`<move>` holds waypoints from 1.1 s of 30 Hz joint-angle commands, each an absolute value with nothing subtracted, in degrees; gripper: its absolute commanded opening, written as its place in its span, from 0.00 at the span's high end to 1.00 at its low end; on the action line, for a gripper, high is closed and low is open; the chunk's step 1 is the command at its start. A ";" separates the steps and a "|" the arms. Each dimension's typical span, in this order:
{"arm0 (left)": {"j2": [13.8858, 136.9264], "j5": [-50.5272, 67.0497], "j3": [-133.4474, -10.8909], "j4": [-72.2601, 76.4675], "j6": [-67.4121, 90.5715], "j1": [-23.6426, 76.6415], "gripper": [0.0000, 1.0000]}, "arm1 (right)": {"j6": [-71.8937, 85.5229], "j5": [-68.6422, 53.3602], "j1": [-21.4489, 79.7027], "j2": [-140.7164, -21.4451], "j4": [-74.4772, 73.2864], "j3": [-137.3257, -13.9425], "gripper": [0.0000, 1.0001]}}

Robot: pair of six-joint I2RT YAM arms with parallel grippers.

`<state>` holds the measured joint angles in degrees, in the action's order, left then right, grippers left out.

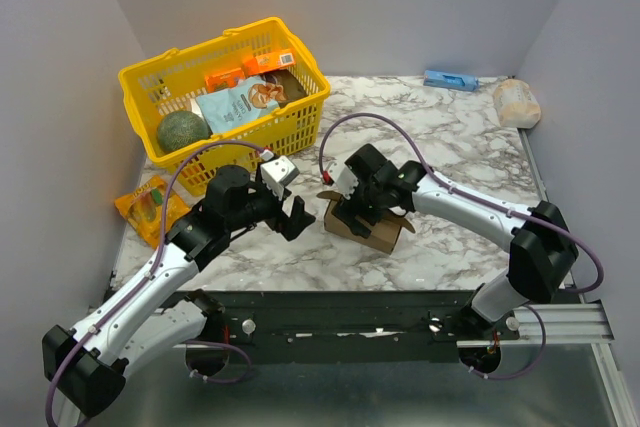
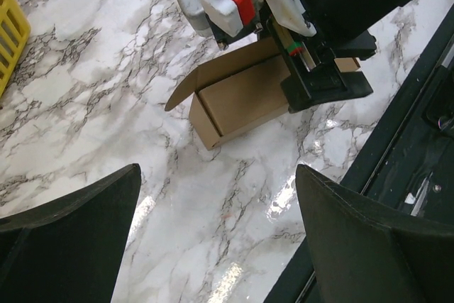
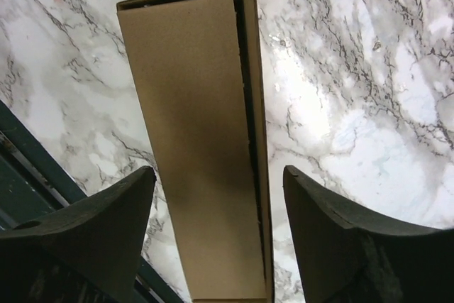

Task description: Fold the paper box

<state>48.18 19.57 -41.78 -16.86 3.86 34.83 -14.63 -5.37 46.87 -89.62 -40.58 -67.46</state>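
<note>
**A:** We start up close: the left gripper (image 2: 216, 172) hangs with its jaws spread wide and nothing between them, near the paper box (image 2: 241, 101).

**B:** And we see the right gripper (image 3: 218, 172) straddling that carton from above. Its fingers are parted, with a sliver of gap on one side, so no clamp.

**A:** The carton sits on the marble table (image 1: 450, 147), mid-front, one flap standing open.

**B:** Further back we spot the yellow basket (image 1: 290, 127) at left, and a small blue box (image 1: 450, 79) by the far wall.

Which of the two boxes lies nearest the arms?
The plain brown cardboard box, directly beneath the right end effector; the small blue box lies far back by the wall.
</note>
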 commanded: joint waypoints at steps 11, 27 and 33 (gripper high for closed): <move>53.16 18.19 -46.66 -17.31 2.02 34.45 0.01 | -3.63 1.30 47.20 -79.55 -41.48 -70.58 0.03; 75.48 15.29 -60.47 -22.06 0.35 34.45 0.18 | 15.47 7.82 42.98 -63.90 -48.95 -57.13 0.25; 78.31 16.69 -60.91 -22.68 -2.19 34.45 0.19 | 17.14 9.67 42.98 -63.19 -51.59 -57.04 0.34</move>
<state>77.10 15.29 -59.66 -20.71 0.30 34.57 14.55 6.85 43.09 -64.66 -48.36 -57.56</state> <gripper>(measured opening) 0.813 0.680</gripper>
